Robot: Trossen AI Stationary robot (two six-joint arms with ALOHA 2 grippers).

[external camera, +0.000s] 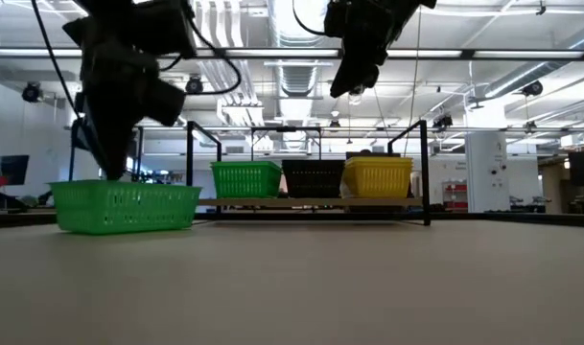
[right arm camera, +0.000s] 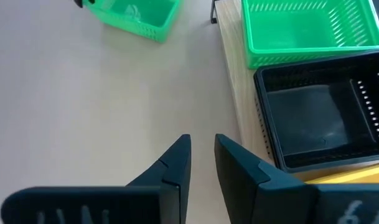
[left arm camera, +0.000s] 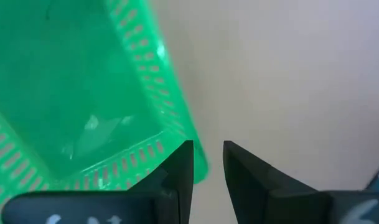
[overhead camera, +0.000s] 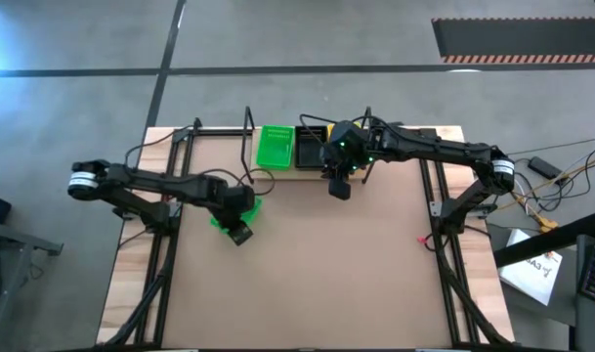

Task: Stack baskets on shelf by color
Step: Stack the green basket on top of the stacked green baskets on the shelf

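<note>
Left pincer (left arm camera: 208, 163), slightly apart, hovers at loose green basket (overhead camera: 240, 212), left of centre; grasping comes next, then shelving.

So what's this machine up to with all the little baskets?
It is sorting baskets by color onto a wooden shelf at the back of the table. Green, black and yellow baskets already sit there side by side. One more green basket stands out on the table, with the left gripper right at its rim, fingers slightly apart, holding nothing. The right gripper hangs empty in front of the shelf.
</note>
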